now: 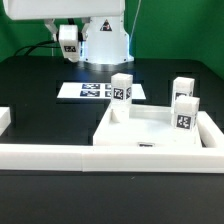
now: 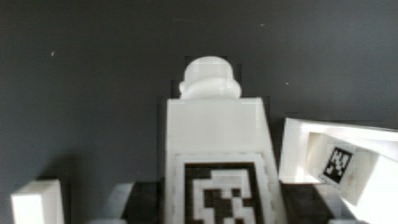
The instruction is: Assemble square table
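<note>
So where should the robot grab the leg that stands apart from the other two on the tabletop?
Probably its upper part, coming down from above. The leg stands upright on the tabletop, its flat sides are free for the fingers, and nothing stands close beside it.

Both views are soft and low-resolution; white parts glare against dark table (image 1: pixel 40 100).
</note>
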`<action>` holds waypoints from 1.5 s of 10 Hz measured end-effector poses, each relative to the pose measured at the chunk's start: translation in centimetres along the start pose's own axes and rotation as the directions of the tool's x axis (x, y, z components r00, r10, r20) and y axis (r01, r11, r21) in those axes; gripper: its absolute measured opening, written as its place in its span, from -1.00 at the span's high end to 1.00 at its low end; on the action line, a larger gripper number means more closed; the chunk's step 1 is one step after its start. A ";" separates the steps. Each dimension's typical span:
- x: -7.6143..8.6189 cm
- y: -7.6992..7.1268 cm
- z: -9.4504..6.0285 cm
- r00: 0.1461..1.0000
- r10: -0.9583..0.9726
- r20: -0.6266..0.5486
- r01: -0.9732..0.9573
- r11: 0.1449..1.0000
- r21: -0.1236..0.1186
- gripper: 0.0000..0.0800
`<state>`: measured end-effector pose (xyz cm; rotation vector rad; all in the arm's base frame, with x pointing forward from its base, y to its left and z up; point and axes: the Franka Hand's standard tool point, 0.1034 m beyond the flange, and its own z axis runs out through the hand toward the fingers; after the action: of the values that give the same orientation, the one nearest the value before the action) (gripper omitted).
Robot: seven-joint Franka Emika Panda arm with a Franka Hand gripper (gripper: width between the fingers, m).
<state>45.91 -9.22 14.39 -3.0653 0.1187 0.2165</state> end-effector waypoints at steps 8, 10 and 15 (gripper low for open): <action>8.1 -7.9 -3.3 0.881 0.067 -0.469 -0.071 0.997 0.009 0.27; 9.1 -8.0 -3.9 0.844 0.052 -0.534 -0.068 0.998 -0.011 0.27; 9.0 -7.9 -3.3 0.845 0.049 -0.532 -0.068 0.998 -0.017 0.27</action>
<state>55.94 -2.25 16.85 -3.0623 0.2365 -0.6475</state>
